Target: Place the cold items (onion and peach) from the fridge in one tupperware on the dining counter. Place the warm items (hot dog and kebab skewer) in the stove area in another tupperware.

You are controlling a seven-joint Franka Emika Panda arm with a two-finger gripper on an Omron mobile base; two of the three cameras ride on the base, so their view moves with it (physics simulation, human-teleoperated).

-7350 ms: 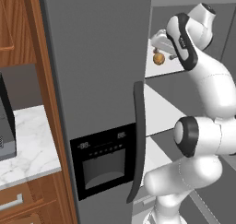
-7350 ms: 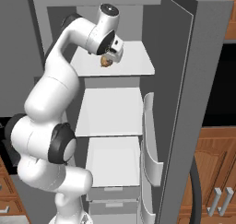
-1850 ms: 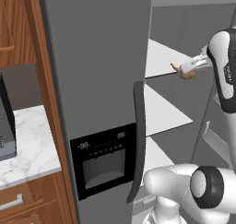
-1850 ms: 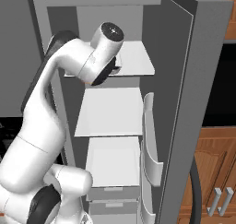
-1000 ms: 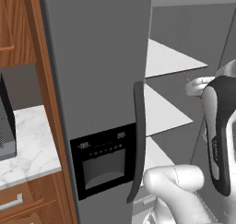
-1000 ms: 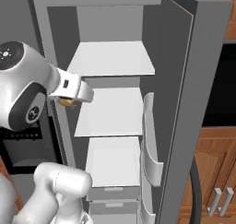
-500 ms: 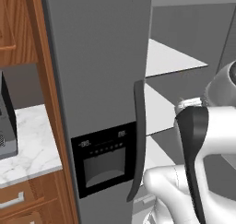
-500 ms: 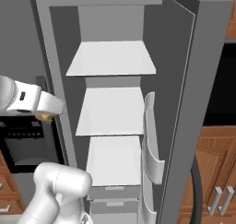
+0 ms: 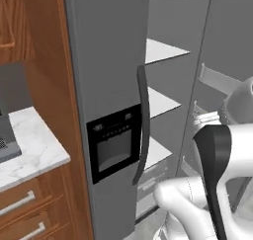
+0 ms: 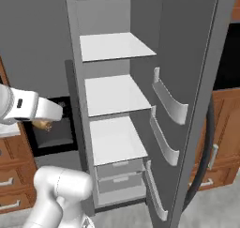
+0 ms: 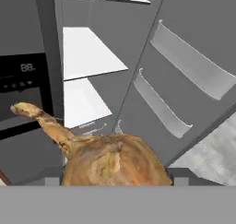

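Your arm (image 9: 197,209) is glossy white with rounded, bulbous links; a dark charcoal joint band (image 9: 216,160) wraps one link, and the forearm (image 10: 28,107) carries a small dark marking.

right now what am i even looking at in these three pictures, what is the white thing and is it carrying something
The white thing is a robot arm on a driving base, in a simulated kitchen. Two pictures come from cameras on that base, looking from left and right at an open fridge with bare white shelves. The third comes from a camera on the arm's hand. There the brown onion, with its dry stalk, sits right at the end effector, which is closed around it. In the right base view the onion peeks out under the white hand, outside the fridge.
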